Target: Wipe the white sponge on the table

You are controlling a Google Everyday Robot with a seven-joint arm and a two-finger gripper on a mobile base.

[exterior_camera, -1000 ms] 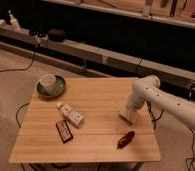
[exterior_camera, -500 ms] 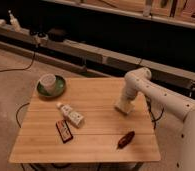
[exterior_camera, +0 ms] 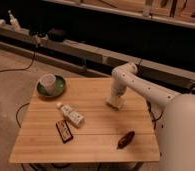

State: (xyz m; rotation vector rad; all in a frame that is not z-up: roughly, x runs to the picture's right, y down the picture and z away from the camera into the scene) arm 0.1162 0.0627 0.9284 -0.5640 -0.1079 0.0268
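claw (exterior_camera: 115,102) farther back, seemingly on white sponge (exterior_camera: 116,104)

No text can be read, even on the bottle (exterior_camera: 71,114) (its label shows only smudges).

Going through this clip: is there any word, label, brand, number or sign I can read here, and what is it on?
None can be read.
white bottle: label present, print too blurred.
red-black packet: markings too blurred.
white sponge, under the gripper on the table: plain, no text seen.
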